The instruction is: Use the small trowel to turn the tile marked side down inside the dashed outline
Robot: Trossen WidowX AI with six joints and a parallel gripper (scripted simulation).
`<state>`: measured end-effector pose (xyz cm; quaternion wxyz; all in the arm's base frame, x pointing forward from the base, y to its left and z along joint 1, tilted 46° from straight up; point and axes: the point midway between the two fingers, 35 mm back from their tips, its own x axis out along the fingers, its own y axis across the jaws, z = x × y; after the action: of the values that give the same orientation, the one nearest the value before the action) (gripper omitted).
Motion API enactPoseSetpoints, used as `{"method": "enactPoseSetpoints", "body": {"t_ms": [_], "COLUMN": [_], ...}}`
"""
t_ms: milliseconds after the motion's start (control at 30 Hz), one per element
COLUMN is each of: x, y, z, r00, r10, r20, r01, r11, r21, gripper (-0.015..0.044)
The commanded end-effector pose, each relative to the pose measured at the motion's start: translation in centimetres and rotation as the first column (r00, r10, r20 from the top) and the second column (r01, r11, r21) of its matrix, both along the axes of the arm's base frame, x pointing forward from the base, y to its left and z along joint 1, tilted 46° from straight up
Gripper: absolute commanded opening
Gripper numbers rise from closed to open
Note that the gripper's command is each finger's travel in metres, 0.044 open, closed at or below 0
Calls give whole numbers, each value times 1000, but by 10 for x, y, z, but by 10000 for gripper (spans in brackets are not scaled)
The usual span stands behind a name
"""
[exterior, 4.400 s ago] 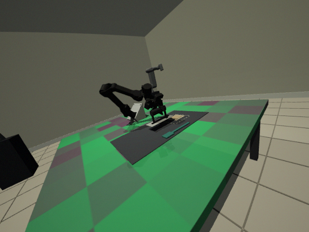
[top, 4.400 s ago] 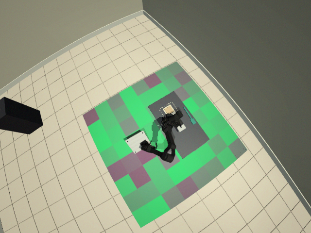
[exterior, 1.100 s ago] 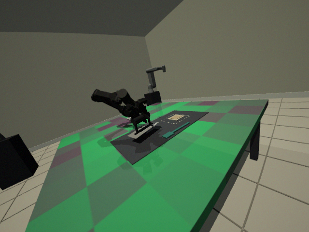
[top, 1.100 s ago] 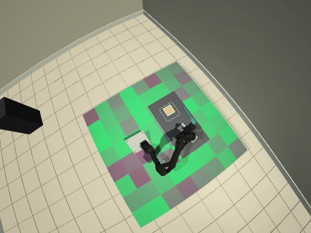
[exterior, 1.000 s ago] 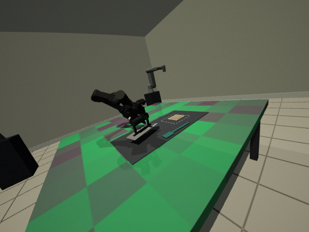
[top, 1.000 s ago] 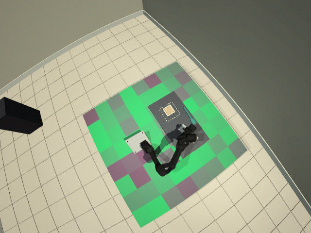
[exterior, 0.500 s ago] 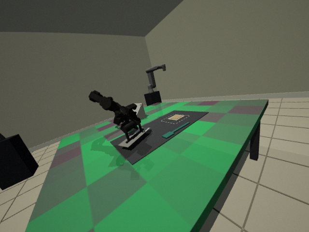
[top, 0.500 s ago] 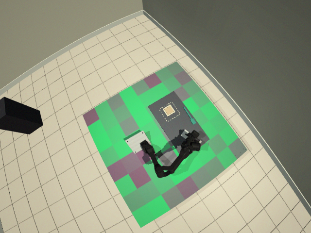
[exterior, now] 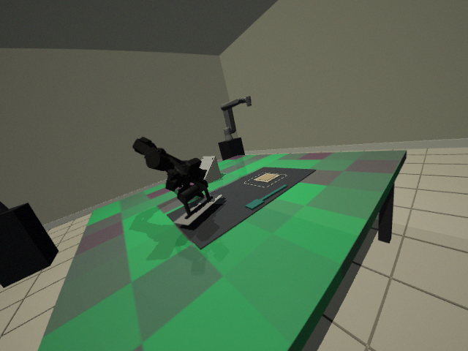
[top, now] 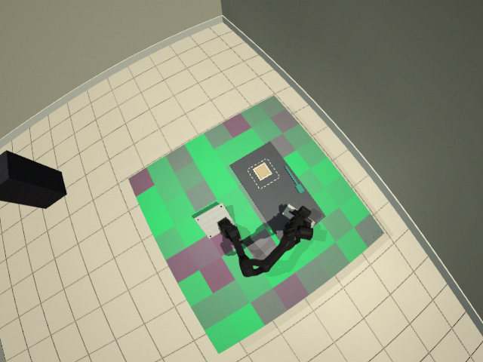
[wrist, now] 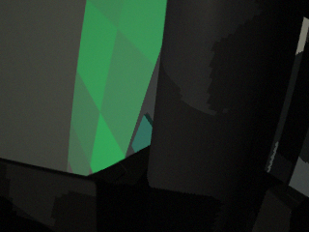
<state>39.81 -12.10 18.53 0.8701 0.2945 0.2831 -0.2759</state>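
The tile (top: 262, 171) (exterior: 268, 177) lies flat inside the dashed outline (top: 260, 188) on the dark mat (top: 269, 198) (exterior: 230, 215), with a tan face and cream border upward. I cannot tell whether that face is the marked one. My gripper (top: 298, 219) (exterior: 191, 189) is shut on the dark bar handle (wrist: 193, 97) of a trowel with a pale flat blade (top: 288, 210) (exterior: 191, 220). The blade hangs above the mat's end away from the tile, with its shadow beneath. My arm hides part of it in the top view.
A teal flat tool (top: 299, 188) (exterior: 254, 204) (wrist: 143, 135) with a thin handle lies along the mat's edge beside the outline. A white sloped block (top: 208, 222) (exterior: 208, 164) stands by my arm's base. Another grey arm (exterior: 229, 117) stands beyond the table.
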Motion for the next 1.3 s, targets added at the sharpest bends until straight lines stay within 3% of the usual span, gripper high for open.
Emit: {"method": "enactPoseSetpoints", "body": {"t_ms": [0,767,1133,1267], "x": [2,1,1,1], "y": [1,-23,-23,-23], "z": [4,-20,-20,-20], "r00": [1000,1000,1000,1000], "r10": [18,17,17,17], "r20": [13,13,13,13], "r01": [-18,-17,-17,-17], "r11": [1000,1000,1000,1000], "r21": [1,0,0,0], "gripper": [0,0,289,300]}}
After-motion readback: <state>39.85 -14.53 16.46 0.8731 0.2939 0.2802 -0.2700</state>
